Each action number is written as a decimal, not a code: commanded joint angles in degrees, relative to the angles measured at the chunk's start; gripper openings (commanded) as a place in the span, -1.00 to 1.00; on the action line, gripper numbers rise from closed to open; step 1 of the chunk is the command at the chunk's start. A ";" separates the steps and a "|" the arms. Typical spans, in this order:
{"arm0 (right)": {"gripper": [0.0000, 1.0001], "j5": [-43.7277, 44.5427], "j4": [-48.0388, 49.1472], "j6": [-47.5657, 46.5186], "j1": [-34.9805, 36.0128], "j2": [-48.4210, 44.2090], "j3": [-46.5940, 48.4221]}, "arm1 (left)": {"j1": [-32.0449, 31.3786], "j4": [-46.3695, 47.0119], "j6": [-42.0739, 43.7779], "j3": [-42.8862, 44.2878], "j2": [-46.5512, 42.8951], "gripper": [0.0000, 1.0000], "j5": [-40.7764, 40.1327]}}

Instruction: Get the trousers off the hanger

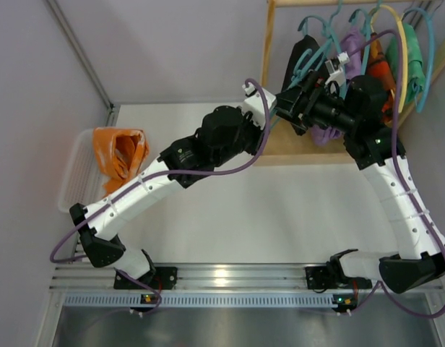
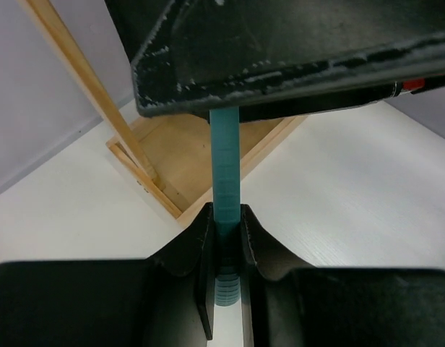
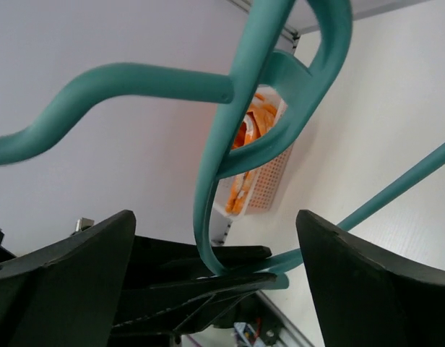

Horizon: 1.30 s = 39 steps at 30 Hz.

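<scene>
Main risk: the left gripper (image 2: 226, 238) is clenched on the thin bar of the teal plastic hanger (image 2: 224, 166), just in front of the light wooden garment rack (image 2: 201, 155). The pinch is narrow, so a sideways tug on the cloth could twist the bar or slide it out, esp. w/ smooth plastic.

Second risk: the right gripper (image 3: 215, 217) has its fingers spread wide w/ the hanger's lower corner between them, grasping nothing (closing here would prob. catch plastic, not fabric).

Third: the black trousers (image 1: 300, 54) hang at the rack's left end, close beside the purple, orange and green garments (image 1: 414, 63) further along the rail. A hard pull could snag a neighbour or rock the rack.

Pose: the left arm runs from its base, well in front of the rack, diagonally up to the rack's front-left corner. The right arm rises from its base toward the rack's right side, elbow folded, wrist turned back toward the left gripper. The two heads sit nearly touching just in front of the rack. Can't tell whether either one touches the trousers.
</scene>
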 commanded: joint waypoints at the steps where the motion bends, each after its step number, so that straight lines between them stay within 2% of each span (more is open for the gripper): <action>1: 0.93 -0.63 3.16 -2.02 -0.61 -2.22 0.26 | -0.03 3.00 -4.10 2.57 -1.96 -1.00 -7.19; 6: 0.99 -0.71 2.45 -3.16 -3.95 -3.89 0.96 | -0.03 1.06 -7.70 -1.46 -6.17 -1.00 -8.78; 11: 0.99 -1.77 1.40 -4.83 -8.42 -5.38 1.85 | 0.15 1.06 -7.97 -5.16 -10.40 -1.00 -6.58; 16: 0.99 -2.65 0.70 -5.18 -11.68 -5.74 2.90 | 0.41 0.36 -6.04 0.71 -5.67 -1.00 -7.64; 18: 0.99 -3.53 0.43 -5.18 -13.61 -5.91 3.34 | 1.28 -1.13 -6.38 5.96 -1.47 -1.00 -6.07; 22: 0.99 -5.90 -0.36 -5.01 -16.25 -6.70 3.87 | 7.95 -7.79 -11.82 16.78 6.63 -1.00 4.64; 23: 0.99 -6.69 -0.36 -5.18 -17.30 -6.79 3.78 | 11.45 -8.86 -13.49 21.68 10.04 -1.00 8.32; 25: 0.99 -7.04 -0.80 -5.79 -18.19 -7.49 3.69 | 13.59 -9.75 -14.03 25.84 12.88 -1.00 10.98; 30: 0.99 -8.19 -1.50 -6.50 -21.27 -8.64 3.08 | 14.91 -10.54 -13.51 33.93 18.15 -1.00 10.91; 39: 0.99 -8.98 -0.72 -5.36 -22.15 -8.99 1.32 | 15.00 -9.32 -12.72 38.60 21.59 -1.00 6.87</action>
